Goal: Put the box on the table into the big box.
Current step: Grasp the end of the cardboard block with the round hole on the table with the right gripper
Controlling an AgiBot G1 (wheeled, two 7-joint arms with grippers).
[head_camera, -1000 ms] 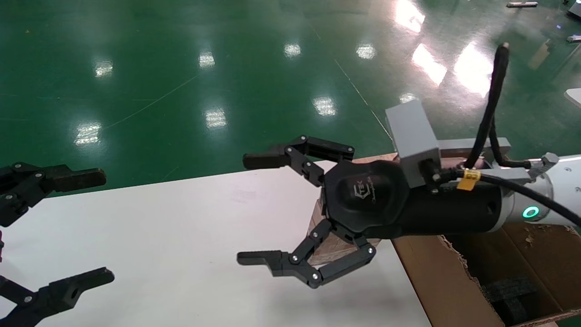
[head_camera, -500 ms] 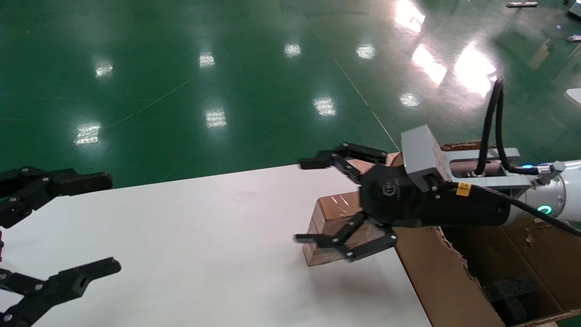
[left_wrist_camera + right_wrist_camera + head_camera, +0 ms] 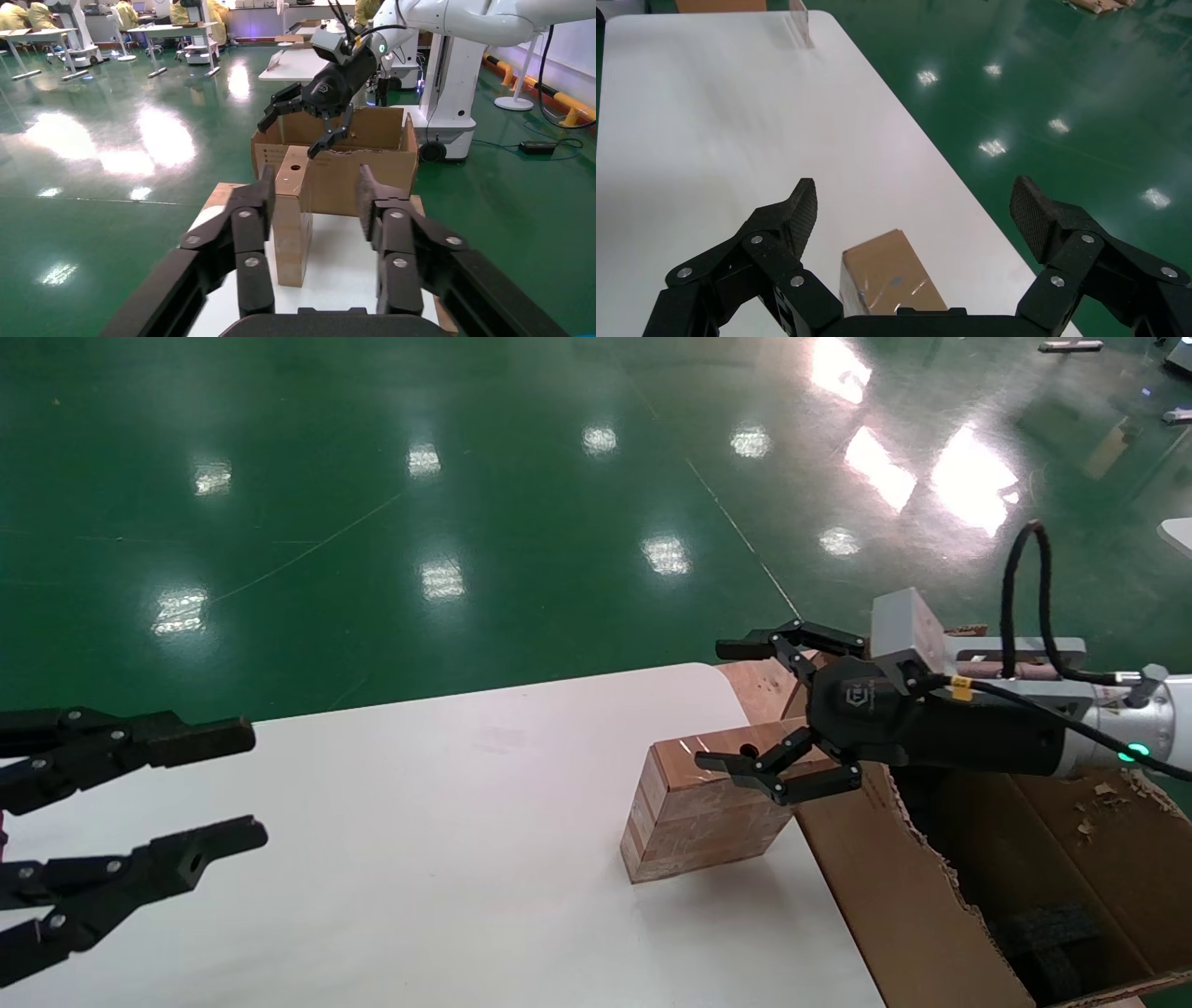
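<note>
The box (image 3: 703,812), a narrow glossy-taped cardboard slab with a round hole in its top side, stands on edge on the table (image 3: 419,859), below and between the spread fingers of the right gripper (image 3: 759,710), which hold nothing. Tall and thin as it stands (the tape looks slick too), it would likely topple or slip if one finger lands first. Just behind the fingers gapes the big box (image 3: 894,905), corrugated with ragged torn flaps. The left gripper (image 3: 186,794) hovers well apart, fingers open.
</note>
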